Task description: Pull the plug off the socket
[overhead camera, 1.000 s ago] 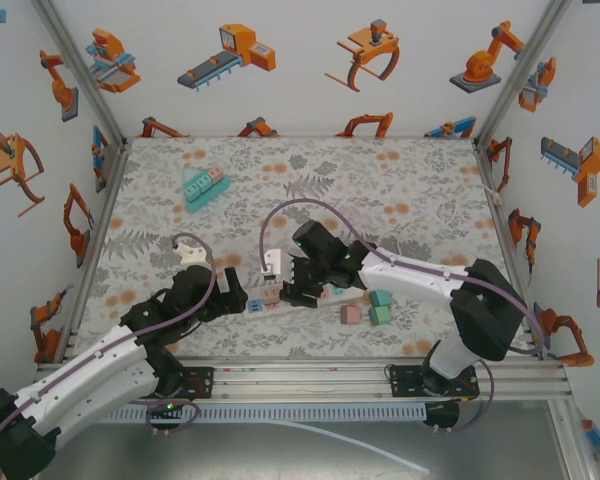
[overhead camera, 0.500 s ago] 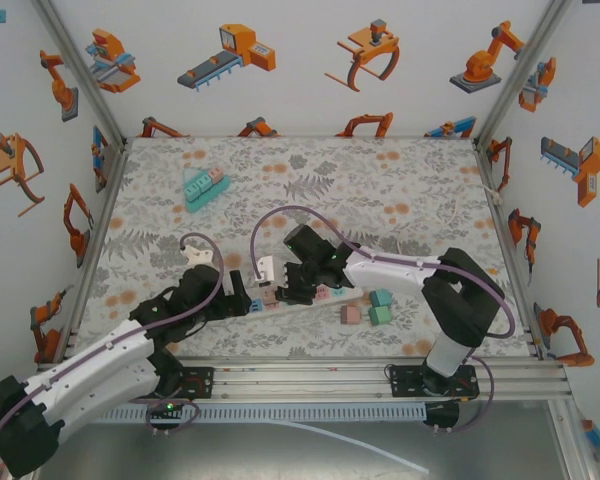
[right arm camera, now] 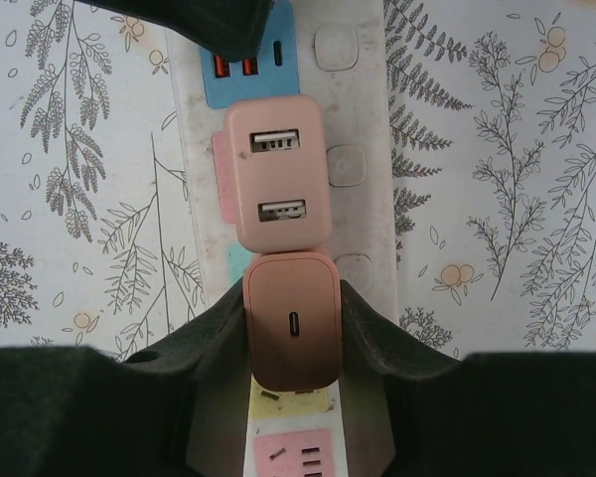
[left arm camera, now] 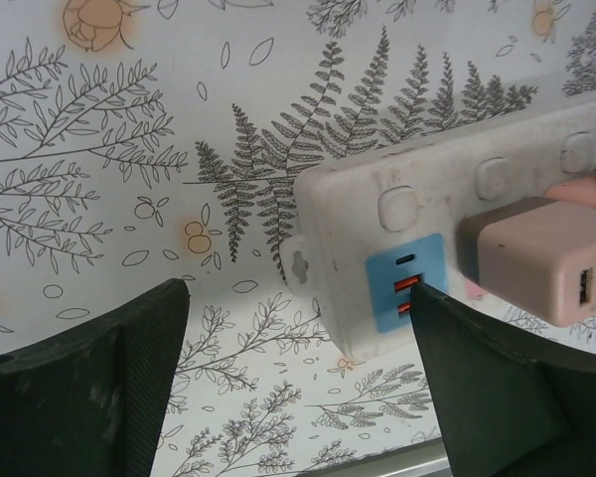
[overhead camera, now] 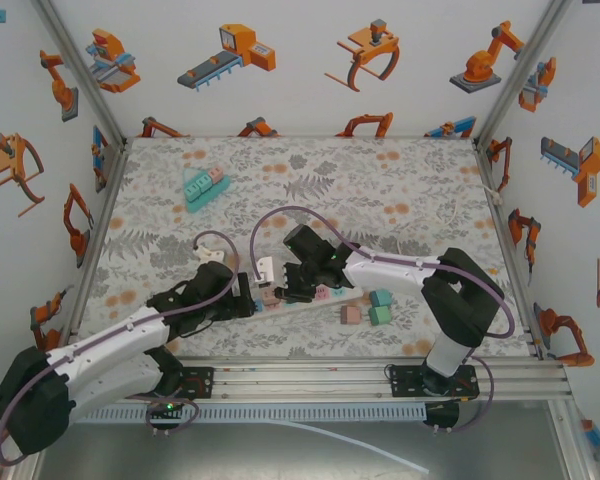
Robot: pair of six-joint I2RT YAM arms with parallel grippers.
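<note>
One power strip [left arm camera: 427, 189] on the desk [overhead camera: 400, 190] holds two plugs: right end effector [right arm camera: 290, 303] clamped on the single-port plug [right arm camera: 291, 333] beside a two-port charger [right arm camera: 275, 179], left end effector [left arm camera: 296, 328] gaping empty astride the strip's end.

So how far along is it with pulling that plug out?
Nothing is unplugged yet. In hand: the right gripper is shut on the peach plug, which sits in the power strip; the left gripper straddles the strip's end, jaws open. Left: brace the strip and pull the plug out.
</note>
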